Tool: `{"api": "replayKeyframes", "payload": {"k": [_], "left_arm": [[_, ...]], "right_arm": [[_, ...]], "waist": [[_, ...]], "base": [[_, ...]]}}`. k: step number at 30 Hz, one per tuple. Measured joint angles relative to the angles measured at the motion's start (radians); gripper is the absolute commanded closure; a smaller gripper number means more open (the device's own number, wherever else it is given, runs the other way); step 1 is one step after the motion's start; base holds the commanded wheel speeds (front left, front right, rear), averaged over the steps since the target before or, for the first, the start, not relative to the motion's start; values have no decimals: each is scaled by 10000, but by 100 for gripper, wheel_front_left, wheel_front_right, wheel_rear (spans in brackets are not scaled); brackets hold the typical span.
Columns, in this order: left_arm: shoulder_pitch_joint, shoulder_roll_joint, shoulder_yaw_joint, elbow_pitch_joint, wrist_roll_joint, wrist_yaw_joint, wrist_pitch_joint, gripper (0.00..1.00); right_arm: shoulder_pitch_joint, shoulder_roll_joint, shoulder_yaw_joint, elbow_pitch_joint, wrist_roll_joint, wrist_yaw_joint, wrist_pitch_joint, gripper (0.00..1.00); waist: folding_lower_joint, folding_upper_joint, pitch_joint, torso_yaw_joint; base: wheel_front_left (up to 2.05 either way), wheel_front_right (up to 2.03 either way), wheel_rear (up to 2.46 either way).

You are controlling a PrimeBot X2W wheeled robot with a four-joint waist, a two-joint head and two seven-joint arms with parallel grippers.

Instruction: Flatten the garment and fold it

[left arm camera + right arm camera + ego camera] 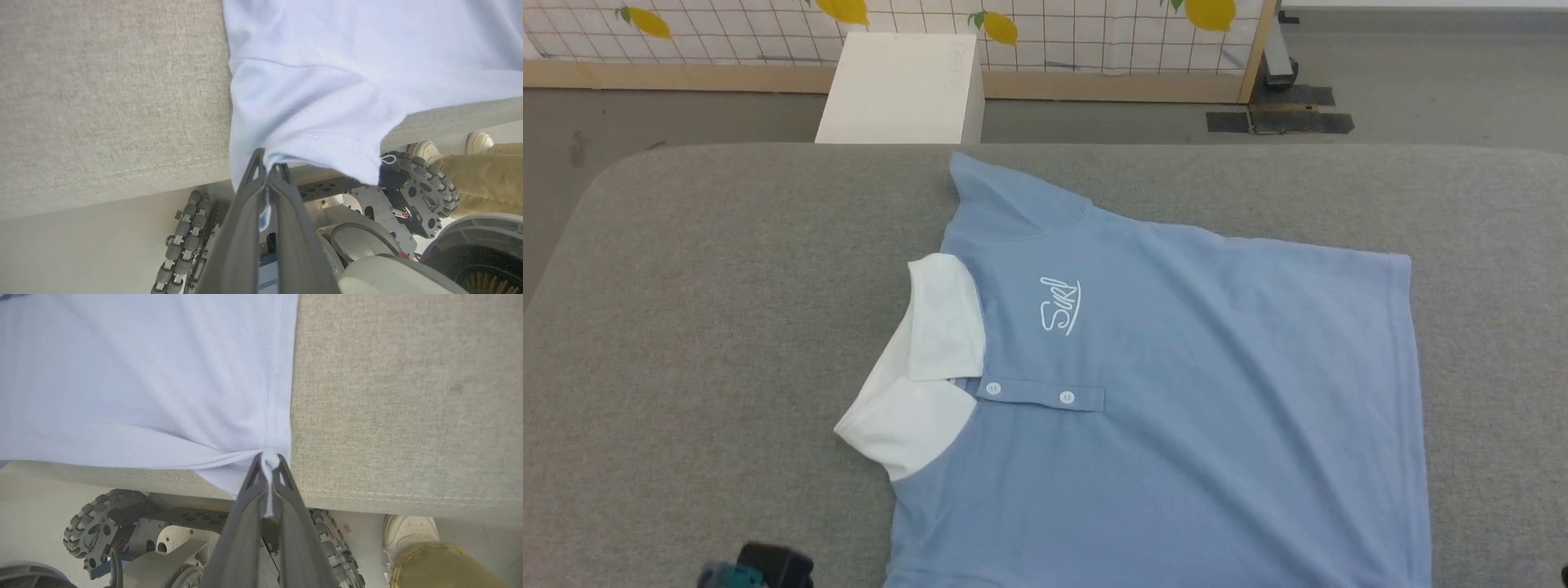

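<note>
Garment (1176, 367) lies mostly flat on the grey worktop (727, 286), white collar left, hem right, near edge hanging over the worktop's near edge. Left gripper (267, 173): jaws pinched shut on near-left sleeve edge. Right gripper (269, 463): jaws pinched shut on near-right hem corner. Fabric puckers at both pinches.

Grey fabric table (727, 327), white box (903, 86) beyond, lemon-print screen (768, 33).
</note>
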Motion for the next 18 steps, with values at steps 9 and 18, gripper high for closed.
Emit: {"api": "replayKeyframes", "payload": {"k": [9,18], "left_arm": [[-2278,-29,422,-36,1072,-660,-349,100],[-5142,-558,560,832,1699,-1756,-251,100]], "right_arm": [[-2059,-834,399,-65,-109,0,-865,100],[-3944,-1511,792,384,-198,0,-1546,100]], "waist": [[0,0,727,-104],[1,0,1967,-221]], "base": [[0,0,0],[0,0,0]]}}
